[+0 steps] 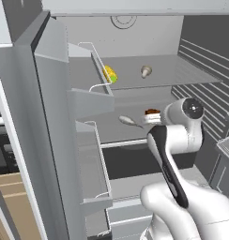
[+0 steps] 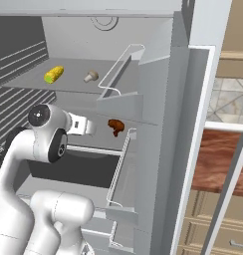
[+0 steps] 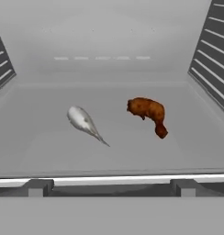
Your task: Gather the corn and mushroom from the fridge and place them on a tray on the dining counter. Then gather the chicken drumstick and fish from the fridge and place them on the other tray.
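The fridge point(image 1: 46, 108) stands open and nothing has left it: corn point(image 1: 110, 74) and mushroom point(image 1: 146, 71) sit side by side on the upper shelf point(image 1: 182, 70), corn to the left, mushroom just right of it and apart. One shelf down lie the fish point(image 3: 84, 121) and drumstick point(image 3: 148, 112), also apart, fish left and drumstick right in the hand view. So this reads as the very first step, the reach for a vegetable, yet the hand is level with the lower shelf point(image 3: 40, 151) and looking straight in at the meat. The gripper point(image 2: 86, 125) is spread as wide as it goes and carries nothing; in the right base view it sits at the front of that lower shelf, short of the drumstick. By the task's order corn and mushroom come first, so the next move, as I judge it, calls for lifting the hand up a level, clearing the upper shelf's front edge, then pushing in toward the corn. From here both vegetables are above the gripper and further back, well apart from it. The door bins point(image 1: 95, 159) flank the arm on the left, so there's little room to swing that way. No tray is in shot.
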You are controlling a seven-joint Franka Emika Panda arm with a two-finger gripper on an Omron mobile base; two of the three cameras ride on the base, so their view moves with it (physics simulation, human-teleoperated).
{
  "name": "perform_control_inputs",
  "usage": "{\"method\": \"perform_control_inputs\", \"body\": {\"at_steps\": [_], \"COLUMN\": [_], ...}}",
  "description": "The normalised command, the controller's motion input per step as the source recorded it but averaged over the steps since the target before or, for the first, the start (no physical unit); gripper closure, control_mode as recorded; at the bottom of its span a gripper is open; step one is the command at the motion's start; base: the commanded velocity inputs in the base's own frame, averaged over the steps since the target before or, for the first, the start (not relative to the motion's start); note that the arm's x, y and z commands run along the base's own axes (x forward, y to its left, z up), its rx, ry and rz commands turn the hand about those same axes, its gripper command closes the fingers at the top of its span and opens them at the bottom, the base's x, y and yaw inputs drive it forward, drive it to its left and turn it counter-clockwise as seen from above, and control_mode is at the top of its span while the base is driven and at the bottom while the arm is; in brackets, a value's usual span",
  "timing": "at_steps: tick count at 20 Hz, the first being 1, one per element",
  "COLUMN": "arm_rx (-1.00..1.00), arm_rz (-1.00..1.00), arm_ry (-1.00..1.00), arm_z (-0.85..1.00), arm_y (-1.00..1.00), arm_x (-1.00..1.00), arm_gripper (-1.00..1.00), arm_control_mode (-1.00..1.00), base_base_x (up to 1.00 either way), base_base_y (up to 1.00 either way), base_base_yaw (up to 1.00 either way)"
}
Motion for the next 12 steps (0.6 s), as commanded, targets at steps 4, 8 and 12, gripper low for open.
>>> {"method": "perform_control_inputs", "body": {"at_steps": [4,8,12], "arm_rx": [-0.05,-0.01,0.01], "arm_rz": [-0.03,-0.03,-0.03], "arm_ry": [0.00,0.05,0.08], "arm_z": [-0.17,-0.06,-0.03], "arm_y": [-0.43,-0.36,-0.21], "arm_x": [0.36,0.17,0.50], "arm_gripper": [-1.00,-1.00,-1.00], "arm_control_mode": [-1.00,-1.00,-1.00], "base_base_x": [0.00,0.00,0.00], "base_base_y": [0.00,0.00,0.00], "base_base_yaw": [0.00,0.00,0.00]}}
